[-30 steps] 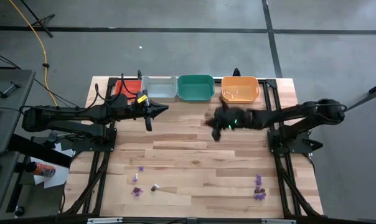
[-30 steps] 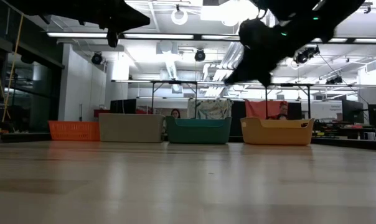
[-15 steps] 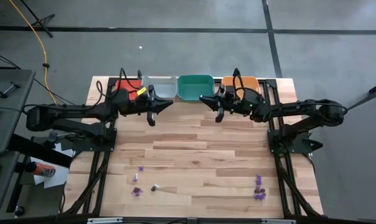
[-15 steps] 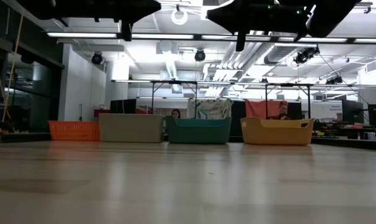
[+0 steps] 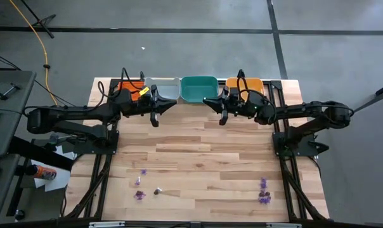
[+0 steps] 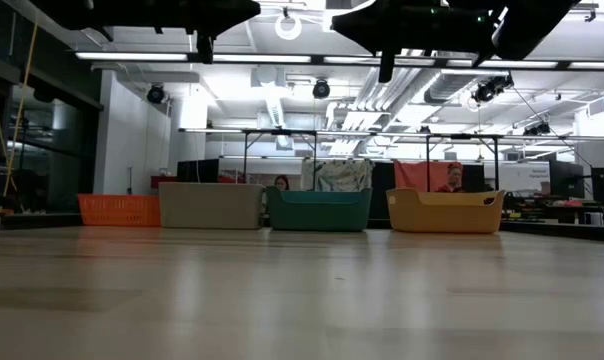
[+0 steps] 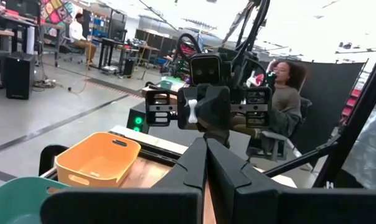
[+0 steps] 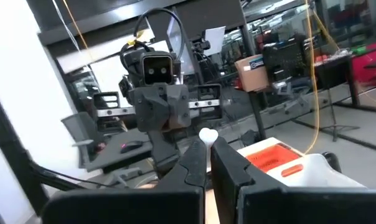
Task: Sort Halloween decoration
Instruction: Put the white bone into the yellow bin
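Both arms hang high over the table's far part, fingertips facing each other in front of the trays. My left gripper (image 5: 172,104) (image 7: 205,142) is shut with nothing between its fingers. My right gripper (image 5: 207,101) (image 8: 208,144) is shut on a tiny white trinket (image 8: 208,134), also seen as a white speck (image 7: 190,111) in the left wrist view. More Halloween decoration lies loose near the table's near edge. On the left are purple pieces (image 5: 139,195) and a dark one (image 5: 157,190). On the right is a purple cluster (image 5: 264,197). My right gripper pinches the white trinket (image 8: 208,134) between the free ends of its two fingers. The fingers lie about level and point toward the table's left. The trinket is lifted high, clear of the table and the trays.
Four trays stand in a row along the far edge: red (image 6: 119,209), grey (image 6: 210,205), green (image 6: 319,209) and orange (image 6: 445,211). The arms partly cover the red and orange ones from above. Bare wood (image 5: 198,152) lies between the trays and the trinkets. People sit in the room beyond.
My right gripper has risen from low over the table near the orange tray and gone toward the far edge, tipping from pointing down to about level. My left gripper has edged toward the far edge and the green tray. Both kept still over the last half second.
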### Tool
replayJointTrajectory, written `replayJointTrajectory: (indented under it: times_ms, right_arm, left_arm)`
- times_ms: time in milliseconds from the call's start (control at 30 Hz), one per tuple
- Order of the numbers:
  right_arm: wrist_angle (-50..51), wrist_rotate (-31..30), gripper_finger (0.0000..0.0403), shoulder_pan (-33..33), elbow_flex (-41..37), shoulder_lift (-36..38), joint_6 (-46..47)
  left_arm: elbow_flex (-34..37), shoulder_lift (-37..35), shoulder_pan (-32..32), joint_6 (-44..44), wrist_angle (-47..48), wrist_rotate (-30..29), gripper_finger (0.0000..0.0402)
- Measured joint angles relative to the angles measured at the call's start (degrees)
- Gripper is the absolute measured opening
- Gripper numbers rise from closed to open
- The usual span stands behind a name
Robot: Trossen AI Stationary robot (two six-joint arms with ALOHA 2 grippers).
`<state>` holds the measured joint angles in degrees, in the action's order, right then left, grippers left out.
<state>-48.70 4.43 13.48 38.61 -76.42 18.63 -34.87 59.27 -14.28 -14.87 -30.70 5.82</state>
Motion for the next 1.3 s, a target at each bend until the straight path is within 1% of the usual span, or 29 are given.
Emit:
replayJointTrajectory:
  times_ms: [67, 133, 200, 267, 333, 367, 433, 500, 600, 667, 767, 900, 1033, 1100, 1167, 1300]
  right_arm:
    - [3.1, -1.8, 0.0, 1.3, 1.5, 0.0, -1.6]
    - [11.5, -4.0, 0.0, 4.2, 5.2, 0.0, -2.7]
    - [24.6, -5.3, 0.0, 7.9, 10.5, -0.1, -4.3]
    - [39.4, -7.9, 0.0, 11.5, 16.7, -1.2, -7.1]
    - [54.1, -13.1, 0.0, 14.9, 22.0, -2.9, -8.6]
    - [59.9, -16.0, 0.0, 16.7, 24.2, -4.0, -8.7]
    - [69.1, -20.5, 0.0, 20.3, 27.1, -6.0, -8.1]
    - [75.0, -22.0, 0.0, 23.8, 27.9, -7.6, -6.6]
    - [80.2, -20.0, 0.0, 28.6, 25.3, -9.2, -2.1]
    - [80.6, -18.0, 0.0, 31.3, 22.1, -9.5, 0.6]
    - [79.8, -16.6, 0.0, 34.3, 17.1, -9.5, 4.9]
    - [77.5, -14.1, 0.0, 36.6, 12.8, -9.5, 10.4]
    - [76.7, -12.8, 0.0006, 37.2, 11.2, -9.5, 15.6]
    - [77.1, -12.9, 0.0019, 37.2, 11.1, -9.5, 15.7]
    - [77.0, -13.0, 0.004, 37.2, 11.1, -9.5, 15.4]
    - [77.0, -13.2, 0.01, 37.2, 11.1, -9.5, 17.7]
  left_arm:
    - [0.0, 0.0, 0.0, 0.0, 0.0, -0.3, 0.0]
    - [0.0, 0.0, 0.0, 0.0, 0.0, -0.7, 0.0]
    - [0.0, 0.0, 0.0, 0.0, 0.0, -1.1, 0.0]
    - [0.0, 0.0, 0.0, 0.0, 0.0, -1.2, 0.0]
    - [0.0, 0.0, 0.0, 0.0, 0.0, -1.2, 0.0]
    - [0.0, 0.0, 0.0, 0.0, 0.0, -1.2, 0.0]
    - [0.0, 0.0, 0.0, 0.0, 0.0, -1.2, 0.0]
    - [0.0, 0.0, 0.0, 0.0, 0.2, -1.2, 0.0]
    - [0.0, 0.0, 0.0, 0.0, 0.8, -1.4, 0.0]
    - [0.0, 0.0, 0.0, 0.0, 0.9, -1.5, 0.0]
    - [0.0, 0.0, 0.0, 0.0, 0.9, -1.5, 0.0]
    - [0.0, 0.0, 0.0, 0.2, 0.9, -2.8, 0.0]
    - [0.0, 0.0, 0.0, 1.5, 0.9, -4.7, 0.0]
    - [0.0, 0.0, 0.0, 1.6, 0.9, -4.9, 0.0]
    - [0.0, 0.0, 0.0, 1.6, 1.0, -5.0, 0.0]
    - [0.0, 0.0, 0.0, 1.6, 1.6, -5.0, 0.0]
